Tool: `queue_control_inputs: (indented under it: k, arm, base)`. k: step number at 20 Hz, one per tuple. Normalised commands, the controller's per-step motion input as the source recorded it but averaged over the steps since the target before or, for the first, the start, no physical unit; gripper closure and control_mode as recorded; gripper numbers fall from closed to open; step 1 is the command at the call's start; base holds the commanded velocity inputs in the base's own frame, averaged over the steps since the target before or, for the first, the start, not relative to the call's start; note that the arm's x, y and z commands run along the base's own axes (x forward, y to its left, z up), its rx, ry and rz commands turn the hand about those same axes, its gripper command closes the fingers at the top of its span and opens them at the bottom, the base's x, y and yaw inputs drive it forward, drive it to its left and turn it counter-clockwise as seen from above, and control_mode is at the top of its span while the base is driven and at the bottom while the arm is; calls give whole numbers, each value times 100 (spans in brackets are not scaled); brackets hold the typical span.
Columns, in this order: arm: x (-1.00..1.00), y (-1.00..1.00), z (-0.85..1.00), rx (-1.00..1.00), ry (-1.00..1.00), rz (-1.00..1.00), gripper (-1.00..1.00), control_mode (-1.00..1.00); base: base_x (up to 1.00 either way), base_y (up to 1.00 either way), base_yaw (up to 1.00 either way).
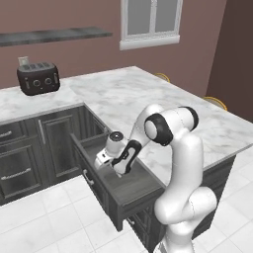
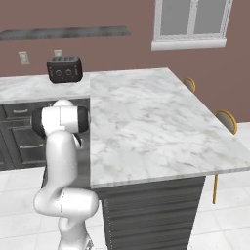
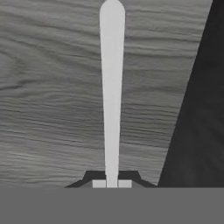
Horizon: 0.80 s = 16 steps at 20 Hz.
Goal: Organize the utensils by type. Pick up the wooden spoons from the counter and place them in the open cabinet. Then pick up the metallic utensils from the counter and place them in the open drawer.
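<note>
Robot arm, white with dark joints, reached down from the lower right of the left base view into an open drawer in the middle of that frame, its gripper low over the drawer's inside. In the hand view the gripper sat at the bottom centre, its two fingertips pinched nearly together on a thin pale silver handle that ran straight up the frame to a rounded end near the top edge. This looked like one of the metallic utensils, though its working end was hidden, so I could not tell whether it was the fork or the spoon. Behind it lay grey wood grain, which I took for the drawer's floor, with a darker wall along the right side. The marble counter spread across the middle of the left base view and, in the right base view, across the centre and right. I saw no utensils on it in either view. A black toaster stood at the upper left. Judging from this, the task seemed far along: the wooden spoons appeared already cleared from the counter, and what remained was to release this piece into the drawer, along with any other utensil not shown.
</note>
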Motion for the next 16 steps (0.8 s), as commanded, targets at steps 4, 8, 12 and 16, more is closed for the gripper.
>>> queue_control_inputs:
  k: [4,8,12,16]
  arm:
    - [25,21,-54,-3,0,0,100,-100]
    - [17,19,-58,-4,0,0,100,-100]
    - [2,28,-55,-5,0,0,100,-100]
    - [0,14,-23,-7,9,0,100,-100]
  base:
    - [0,0,0]
    - [0,0,0]
    - [0,0,0]
    - [0,0,0]
